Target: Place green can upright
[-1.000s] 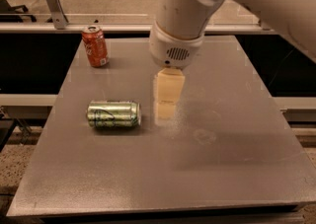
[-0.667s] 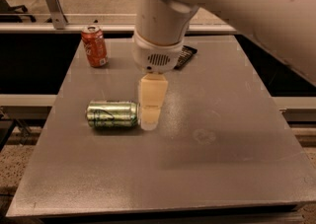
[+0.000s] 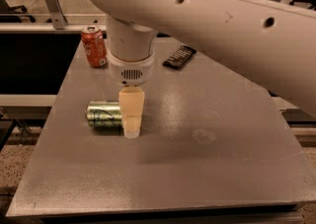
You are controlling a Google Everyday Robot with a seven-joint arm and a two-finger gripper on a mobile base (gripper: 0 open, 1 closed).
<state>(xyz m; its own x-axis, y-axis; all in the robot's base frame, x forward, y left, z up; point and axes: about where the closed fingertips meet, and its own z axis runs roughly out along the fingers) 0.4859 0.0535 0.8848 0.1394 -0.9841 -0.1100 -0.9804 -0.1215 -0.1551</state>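
The step in hand looks like the reach for the grasp. The green can (image 3: 103,115) lies on its side on the left part of the tabletop (image 3: 222,164), not yet upright. The gripper (image 3: 132,128) hangs tip-down at the can's right end and hides it; whether it is spread or clamped on the can cannot be told. The next move probably calls for a firm hold, a lift, a quarter turn and setting the can on its base. An orange-red soda can (image 3: 94,45) stands upright at the far left corner, with a dark wrapped snack bar further right. Neither can's contents show.
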